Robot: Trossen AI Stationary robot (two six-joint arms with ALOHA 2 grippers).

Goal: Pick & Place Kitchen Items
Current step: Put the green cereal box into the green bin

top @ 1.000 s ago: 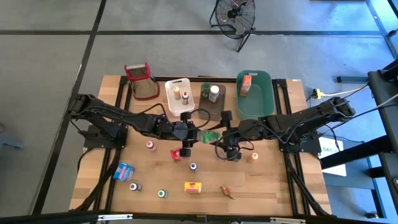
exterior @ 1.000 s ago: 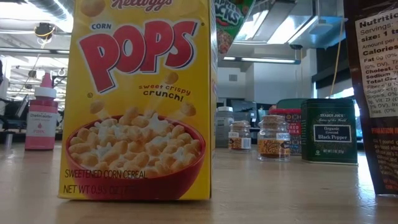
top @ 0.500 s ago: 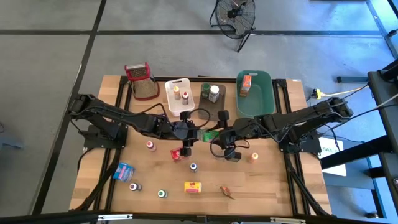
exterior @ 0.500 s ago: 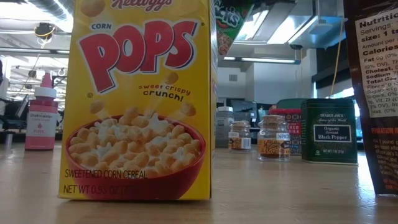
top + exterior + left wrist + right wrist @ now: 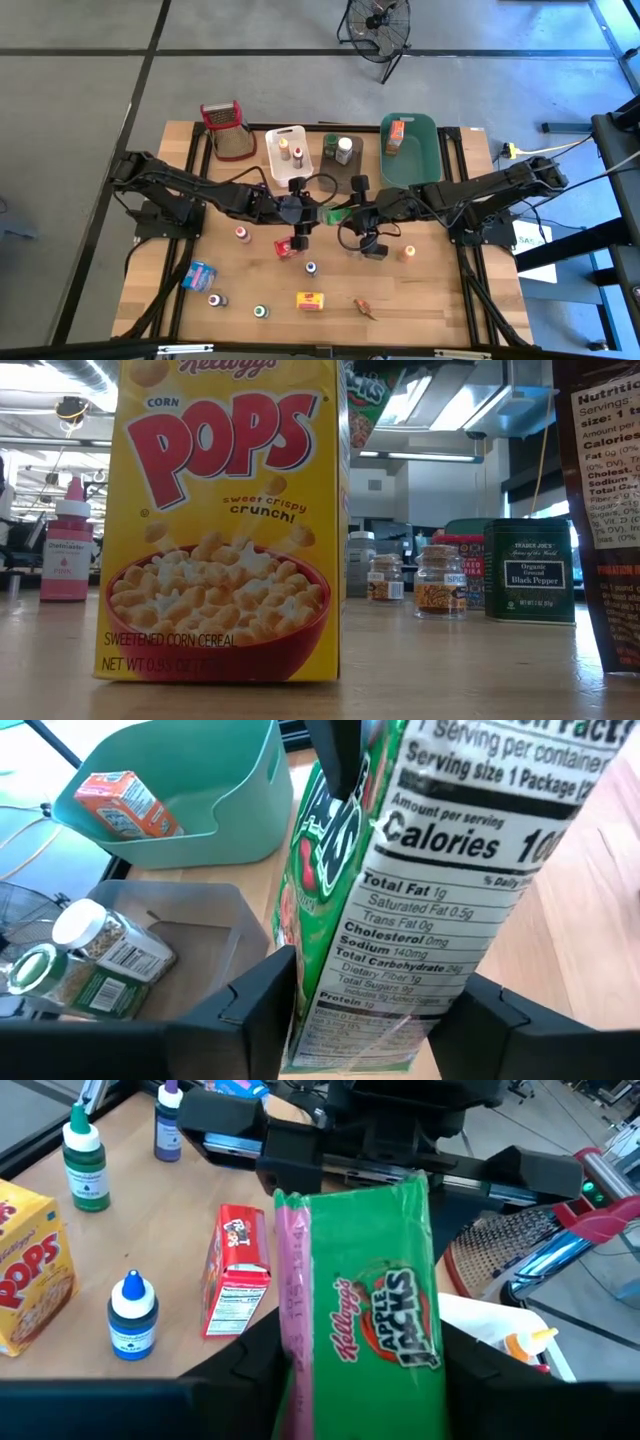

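Reading "Kellogg's Apple Jacks": green box (image 5: 365, 1310)

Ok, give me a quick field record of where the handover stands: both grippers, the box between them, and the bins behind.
item in play: green Apple Jacks box, above mid-table
left gripper: fingers on either side of the box
right gripper: fingers on either side of the same box
green bin: holds an orange box
white bin: holds two small bottles
loose nearby: red box, Corn Pops box
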